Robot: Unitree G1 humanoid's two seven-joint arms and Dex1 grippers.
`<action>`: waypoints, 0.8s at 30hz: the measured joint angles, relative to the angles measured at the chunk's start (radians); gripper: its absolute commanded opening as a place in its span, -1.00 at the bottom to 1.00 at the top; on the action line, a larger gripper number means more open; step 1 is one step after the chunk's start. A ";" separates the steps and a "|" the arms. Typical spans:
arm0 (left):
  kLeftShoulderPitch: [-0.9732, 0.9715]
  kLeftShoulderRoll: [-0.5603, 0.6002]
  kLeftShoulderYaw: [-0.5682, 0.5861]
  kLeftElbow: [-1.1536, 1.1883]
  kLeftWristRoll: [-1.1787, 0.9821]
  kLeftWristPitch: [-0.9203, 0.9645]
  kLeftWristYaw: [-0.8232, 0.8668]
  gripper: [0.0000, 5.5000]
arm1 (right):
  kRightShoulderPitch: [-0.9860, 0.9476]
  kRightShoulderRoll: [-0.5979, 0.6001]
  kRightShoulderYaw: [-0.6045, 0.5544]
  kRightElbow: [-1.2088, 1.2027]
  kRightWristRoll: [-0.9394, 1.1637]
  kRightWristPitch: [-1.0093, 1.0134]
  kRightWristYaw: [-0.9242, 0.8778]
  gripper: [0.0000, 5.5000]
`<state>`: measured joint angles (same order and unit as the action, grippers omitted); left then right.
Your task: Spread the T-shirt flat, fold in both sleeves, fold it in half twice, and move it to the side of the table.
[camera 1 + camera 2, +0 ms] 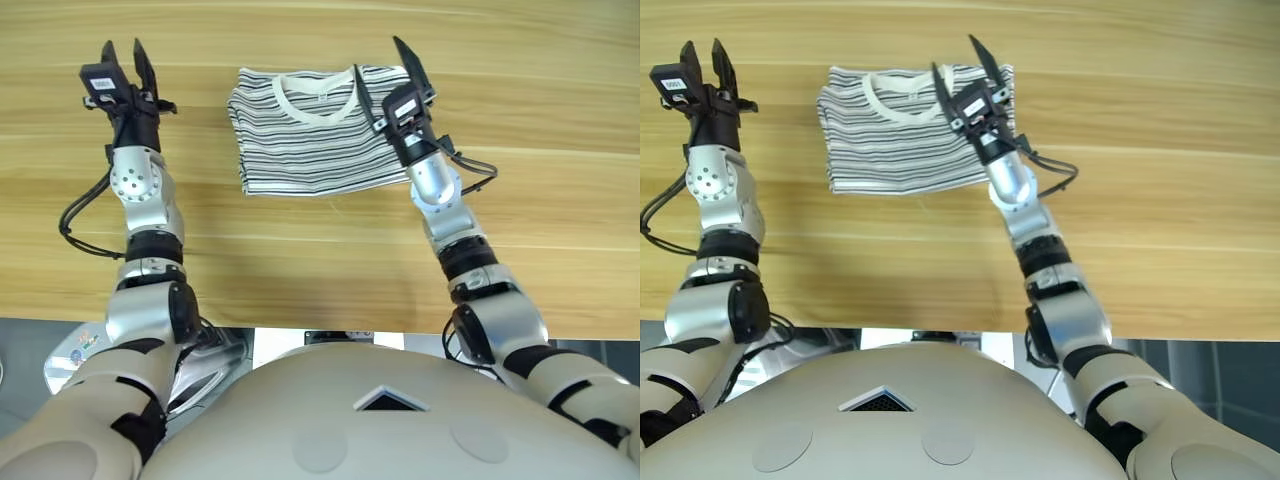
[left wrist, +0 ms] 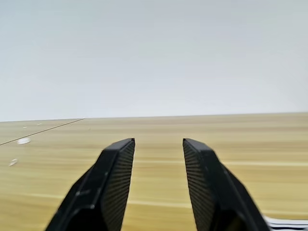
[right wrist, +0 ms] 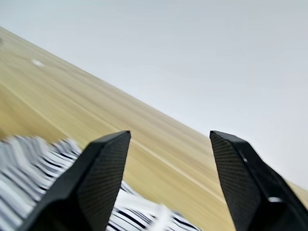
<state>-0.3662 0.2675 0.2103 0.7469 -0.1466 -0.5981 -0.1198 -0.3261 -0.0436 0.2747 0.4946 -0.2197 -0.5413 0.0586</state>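
Slippage is the main risk: the striped T-shirt (image 1: 310, 135) lies folded into a compact rectangle, collar up, on the far middle of the worktop (image 1: 520, 150), not yet at its side. The right hand (image 1: 380, 62), spread wide, hangs over the shirt's right edge; pinching only the top layer would likely drag the folds open. The left hand (image 1: 123, 48), also spread, hangs well left of the shirt, too far off to steady it.

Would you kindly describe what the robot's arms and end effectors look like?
The left arm and right arm have silver rounded joints, black bands and beige upper shells, with looping black cables alongside. The left end effector and right end effector are black, each with two tapered, textured fingers and a white label.
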 measured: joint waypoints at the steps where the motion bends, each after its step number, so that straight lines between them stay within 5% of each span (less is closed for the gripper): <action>1: 0.012 -0.014 -0.006 -0.040 0.000 0.017 0.000 -0.32 | 0.000 0.028 0.021 0.005 -0.011 0.031 0.005 0.11; 5: 0.077 -0.041 -0.016 -0.195 0.000 0.082 0.001 -0.32 | -0.132 0.056 -0.015 0.259 -0.030 0.117 -0.038 0.11; 14: 0.176 -0.057 -0.016 -0.403 -0.014 0.200 0.001 -0.32 | -0.276 0.028 -0.429 0.574 0.362 0.356 -0.016 0.11; 24: 0.205 -0.070 -0.005 -0.445 -0.009 0.245 0.004 -0.32 | -0.106 0.044 -0.428 0.313 0.342 0.423 -0.104 0.11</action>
<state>-0.1609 0.1978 0.2055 0.3018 -0.1551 -0.3531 -0.1155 -0.4325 0.0006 -0.1535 0.8073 0.1226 -0.1185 -0.0452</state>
